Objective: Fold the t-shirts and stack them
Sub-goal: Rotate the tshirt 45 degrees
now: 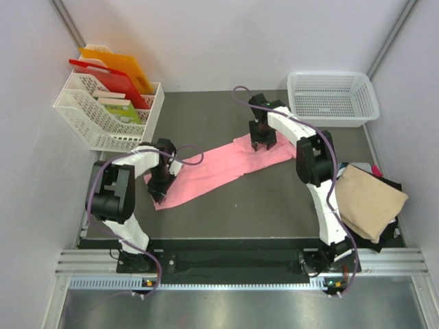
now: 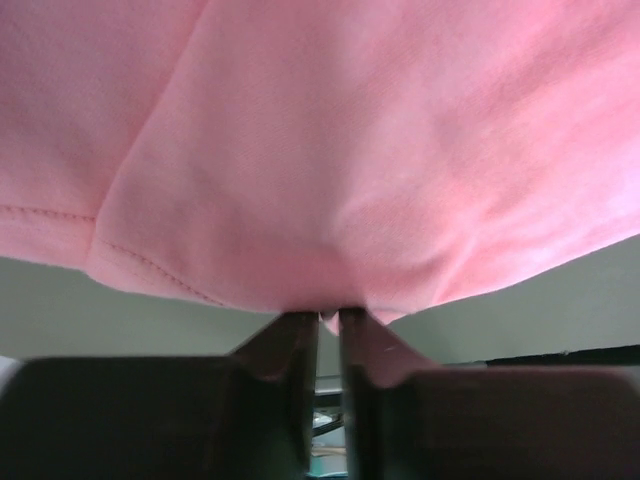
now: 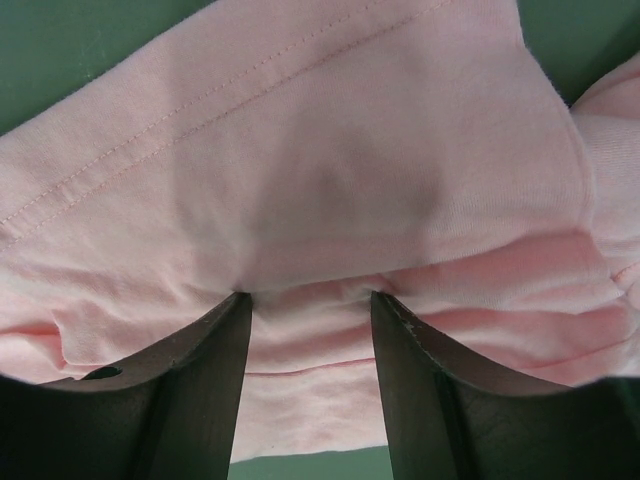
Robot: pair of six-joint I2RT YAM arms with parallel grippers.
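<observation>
The salmon-pink t-shirt (image 1: 212, 168) lay drawn into one long band on the desk (image 1: 260, 212). Its long axis ran on a diagonal from the lower left of the top view to the upper middle. I had one arm at each end. My left gripper (image 1: 159, 184) sat at the lower-left end, its fingers nearly together and pinching a hem. My right gripper (image 1: 263, 144) sat at the upper end with its fingers apart, standing astride bunched cloth rather than visibly clamping it. The band stretched between the two, so I judged that any fold would bring one end along that diagonal toward the other.

I counted one pink shirt in hand. At the right edge lay one tan t-shirt (image 1: 367, 199) on top of a dark shirt (image 1: 387, 232), with a red scrap showing behind. How many dark ones were there I couldn't tell. One white basket (image 1: 333, 96) stood at the upper right.
</observation>
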